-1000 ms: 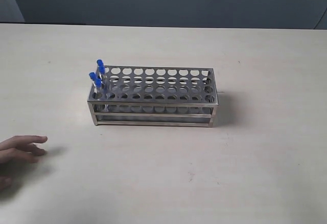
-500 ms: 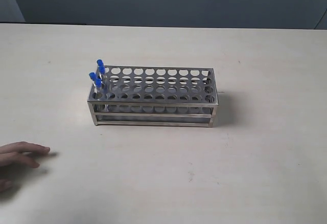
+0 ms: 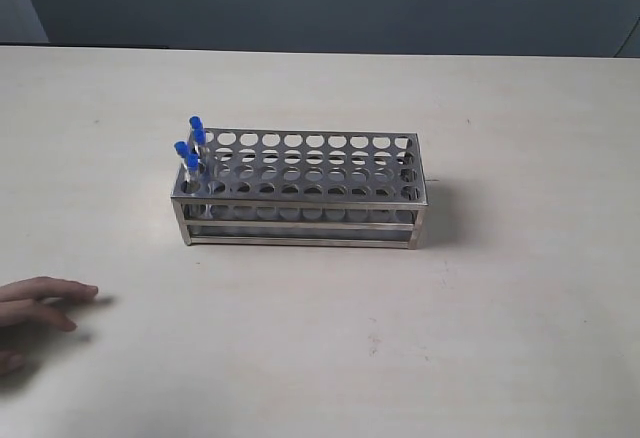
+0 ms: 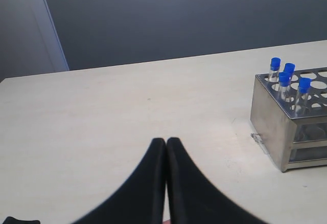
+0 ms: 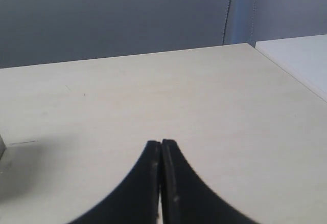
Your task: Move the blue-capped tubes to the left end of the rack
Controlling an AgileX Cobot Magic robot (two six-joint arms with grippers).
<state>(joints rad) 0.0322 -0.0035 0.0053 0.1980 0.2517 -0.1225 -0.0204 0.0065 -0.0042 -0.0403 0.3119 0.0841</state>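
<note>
Bright, soft, even light; the rack (image 3: 300, 220) casts a faint shadow to its right.

Left pincer (image 4: 166, 141): two fingers (image 4: 145, 185) in smooth matte black. Broad at the root, sweeping inward in a long concave curve, narrowing to slim rounded tips. Inner faces flat and straight, with only a thin pale seam between them. Outer edges slightly blurred. Beside them, at the picture's edge, a small black part (image 4: 19, 220), too little of it showing to tell what.

Right pincer (image 5: 161, 143): same make, two black fingers (image 5: 181, 191), horn-shaped, wide at the root and thin at the tip. Tips blunter here, almost squared off. Faint grey sheen along the inner edges, a few pale specks on one finger. Elsewhere even and dull.
</note>
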